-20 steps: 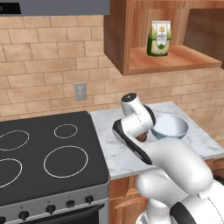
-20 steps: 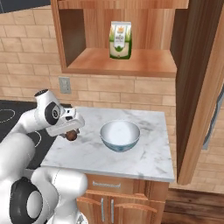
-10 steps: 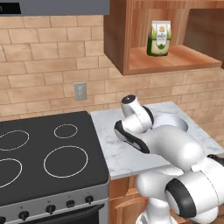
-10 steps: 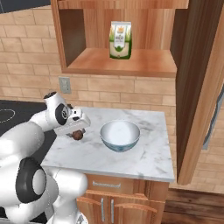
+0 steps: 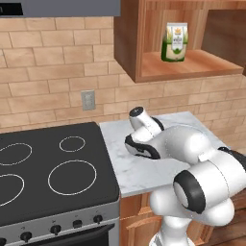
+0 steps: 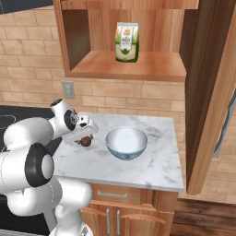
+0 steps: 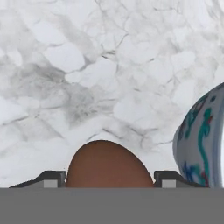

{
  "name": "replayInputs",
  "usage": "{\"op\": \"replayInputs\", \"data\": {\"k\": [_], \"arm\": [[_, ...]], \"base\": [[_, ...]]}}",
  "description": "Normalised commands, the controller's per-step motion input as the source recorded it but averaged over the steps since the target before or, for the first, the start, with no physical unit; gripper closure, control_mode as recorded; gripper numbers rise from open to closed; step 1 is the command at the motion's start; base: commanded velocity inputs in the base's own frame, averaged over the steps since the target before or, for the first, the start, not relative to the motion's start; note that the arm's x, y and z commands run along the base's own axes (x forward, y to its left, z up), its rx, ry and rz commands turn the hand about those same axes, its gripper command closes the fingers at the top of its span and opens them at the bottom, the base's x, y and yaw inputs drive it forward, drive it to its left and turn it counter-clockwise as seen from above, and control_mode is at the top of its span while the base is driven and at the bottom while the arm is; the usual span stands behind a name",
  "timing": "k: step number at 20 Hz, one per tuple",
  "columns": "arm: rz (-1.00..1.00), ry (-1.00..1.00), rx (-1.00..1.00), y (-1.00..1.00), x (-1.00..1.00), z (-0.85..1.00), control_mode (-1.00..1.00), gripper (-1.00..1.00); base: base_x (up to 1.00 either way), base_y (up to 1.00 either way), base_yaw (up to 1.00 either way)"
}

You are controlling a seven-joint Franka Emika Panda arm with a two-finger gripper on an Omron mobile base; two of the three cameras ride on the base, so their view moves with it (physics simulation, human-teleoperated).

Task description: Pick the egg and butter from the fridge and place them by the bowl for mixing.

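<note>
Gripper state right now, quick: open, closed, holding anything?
Gripper: closed on the brown egg, low over the marble counter beside the bowl.

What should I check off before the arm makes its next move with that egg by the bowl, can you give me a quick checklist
1. Egg between the pincer fingertips: ok, the brown egg sits between the two tips in the hand view.
2. Pincer firmly closed on the egg: cannot tell, contact at the pads is cut off at the frame edge.
3. Egg down on the marble counter: cannot tell; it looks low over the surface, but contact is not visible.
4. Egg beside the bowl, not in it: ok, it is to the side of the bowl, apart from its rim.
5. Bare counter around the egg: ok, plain marble lies ahead of it in the hand view.
6. Butter by the bowl: not ok, none lies near it.
</note>
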Motion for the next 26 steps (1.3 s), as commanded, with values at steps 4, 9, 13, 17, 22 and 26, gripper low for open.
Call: {"op": "replayInputs", "data": {"k": [4, 9, 13, 17, 22, 26], "arm": [[0.01, 0.0, -0.02, -0.11, 0.26, -0.19, -1.0, 1.0], [0.03, 0.0, -0.01, -0.15, 0.19, -0.2, -1.0, 1.0], [0.03, 0.0, -0.01, -0.14, 0.24, -0.18, -1.0, 1.0], [0.02, 0.0, -0.02, -0.08, 0.23, -0.16, -1.0, 1.0], [0.04, 0.0, -0.03, -0.01, 0.14, -0.13, -1.0, 1.0], [0.07, 0.0, -0.02, -0.01, 0.01, -0.1, -1.0, 1.0]], "base": [[0.0, 0.0, 0.0], [0.0, 0.0, 0.0], [0.0, 0.0, 0.0], [0.0, 0.0, 0.0], [0.0, 0.0, 0.0], [0.0, 0.0, 0.0]]}}
